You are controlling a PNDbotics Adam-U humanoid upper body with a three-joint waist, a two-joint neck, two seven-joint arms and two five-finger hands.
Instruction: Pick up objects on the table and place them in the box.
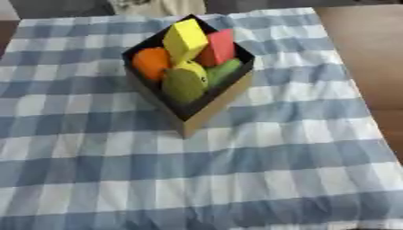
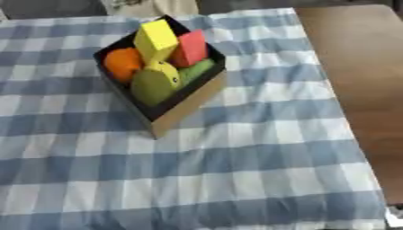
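A cardboard box [image 1: 211, 110] with a black inside stands on the checked cloth, a corner turned toward me. It holds a yellow block [image 1: 185, 38], a red block [image 1: 218, 47], an orange round thing [image 1: 151, 62], an olive-green rounded thing [image 1: 182, 84] with a yellow piece [image 1: 197, 71] beside it, and a green thing [image 1: 224, 71] at the right wall. The blocks stick up above the rim. Neither of my hands shows in either view.
A blue and white checked cloth [image 1: 236, 170] covers the table. Bare brown tabletop [image 2: 354, 67] shows along the right side. Something pale [image 1: 157, 6] lies past the far edge of the cloth.
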